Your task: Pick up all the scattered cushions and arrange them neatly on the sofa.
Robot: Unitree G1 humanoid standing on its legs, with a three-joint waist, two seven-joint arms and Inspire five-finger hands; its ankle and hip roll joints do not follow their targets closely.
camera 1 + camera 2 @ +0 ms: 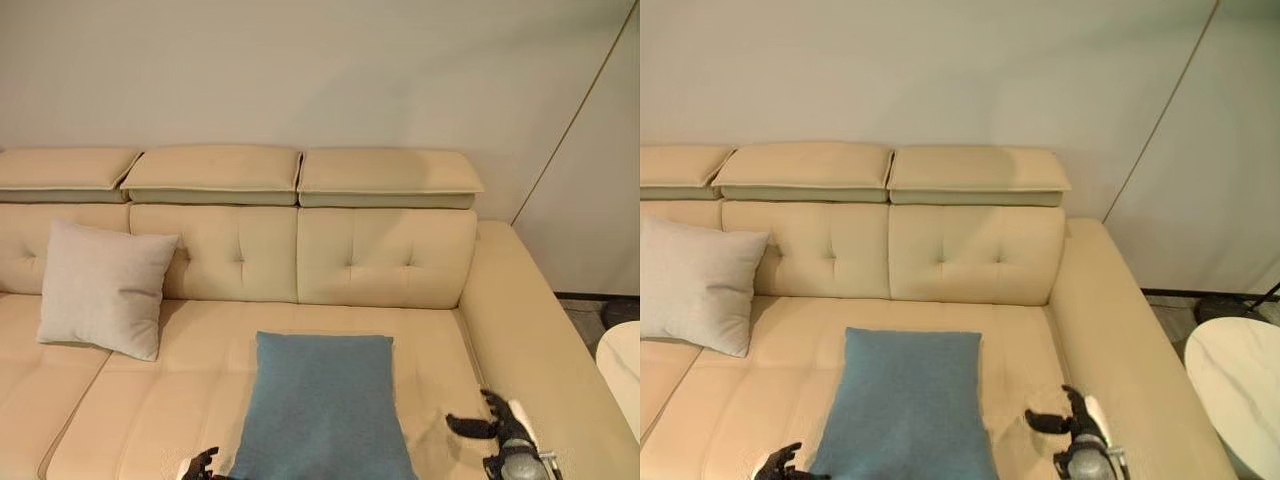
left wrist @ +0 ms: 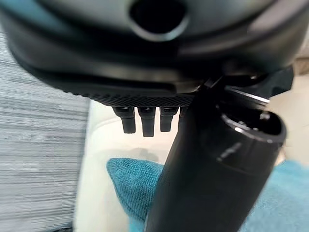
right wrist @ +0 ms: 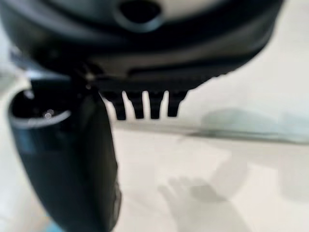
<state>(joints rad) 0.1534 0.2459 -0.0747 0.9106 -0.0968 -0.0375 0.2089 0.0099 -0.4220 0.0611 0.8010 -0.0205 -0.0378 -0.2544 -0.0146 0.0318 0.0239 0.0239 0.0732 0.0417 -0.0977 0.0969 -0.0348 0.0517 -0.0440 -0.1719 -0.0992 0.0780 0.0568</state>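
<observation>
Cushions: blue one (image 1: 325, 405) flat at bottom centre of the sofa (image 1: 520, 340), grey one (image 1: 102, 288) propped upright at left. Both hands, left (image 1: 200, 464) and right (image 1: 495, 425), are spread, holding nothing, flanking the blue one.

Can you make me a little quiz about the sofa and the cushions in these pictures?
1. True or false: the blue cushion lies flat on the sofa seat.
2. Which cushion leans against the backrest? A) the blue cushion B) the pale grey cushion
3. Fill in: the right hand hovers over the bare seat to the ____ of the blue cushion, while the left hand is at its other side.

Key: 1 true. 2 B. 3 right.
</observation>
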